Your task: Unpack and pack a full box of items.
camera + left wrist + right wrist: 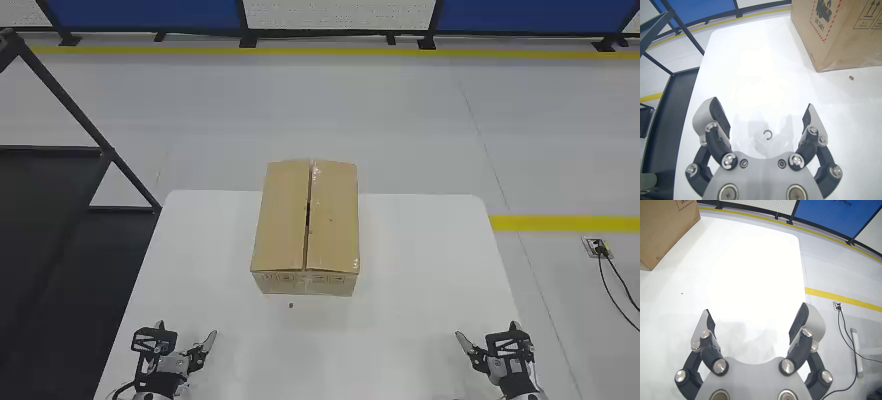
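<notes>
Box: cardboard box stands mid-bench, top flaps closed.
Left claw: released, empty, at the bench's near edge, well apart from the box.
Right claw: released, empty, likewise placed.
Progress: apparently nothing started; opening, unpacking and repacking all remain.

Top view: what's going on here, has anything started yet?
Nothing is being handled. The cardboard box sits closed in the middle of the table. The left gripper and right gripper hover open and empty near the table's near edge, apart from the box. A small C-shaped clip lies on the table under the left gripper.
</notes>
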